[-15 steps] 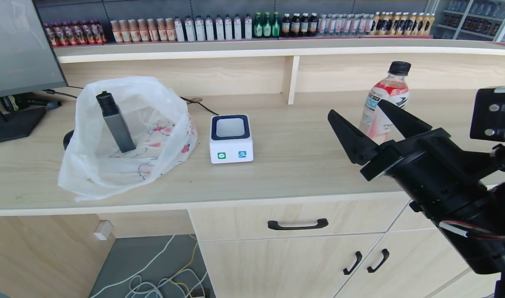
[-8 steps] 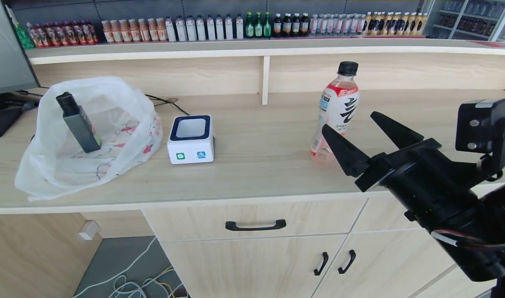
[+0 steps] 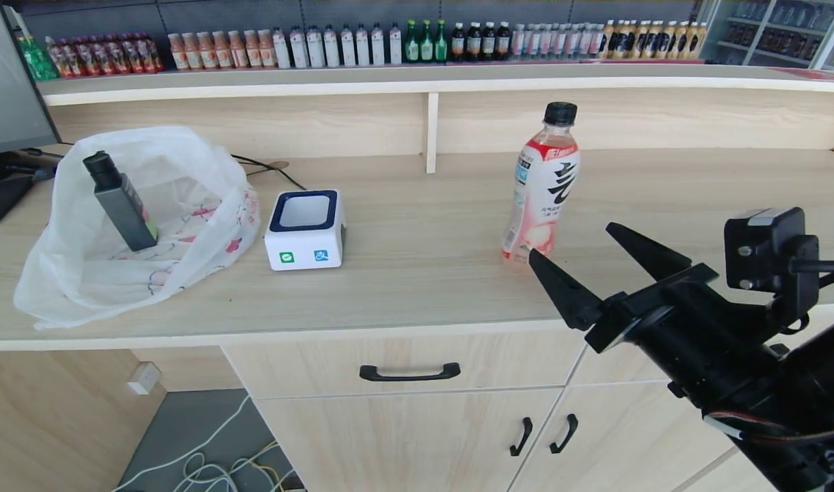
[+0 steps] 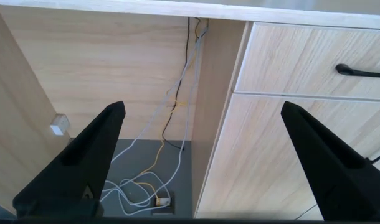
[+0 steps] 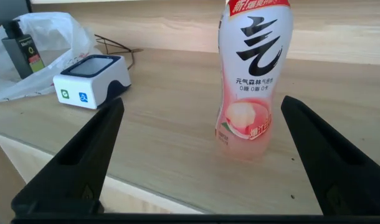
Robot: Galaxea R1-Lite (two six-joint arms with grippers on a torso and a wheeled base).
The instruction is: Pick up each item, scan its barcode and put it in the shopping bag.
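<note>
A pink-labelled drink bottle with a black cap stands upright on the wooden counter, right of centre. My right gripper is open, just short of the bottle on the near side and low by its base, touching nothing. From the right wrist the bottle stands straight ahead between the spread fingers of the right gripper. The white shopping bag lies open at the left with a grey black-capped bottle leaning inside. The white scanner box sits beside the bag. My left gripper is open below counter height.
Below the counter are a drawer handle and cabinet door handles. Cables lie on the floor in the open bay. A raised shelf with a divider backs the counter. A monitor stand is at the far left.
The head camera has turned, so the whole scene slid left. My right gripper, still open, sits lower and nearer than before, now overlapping the bottle only near its base.
</note>
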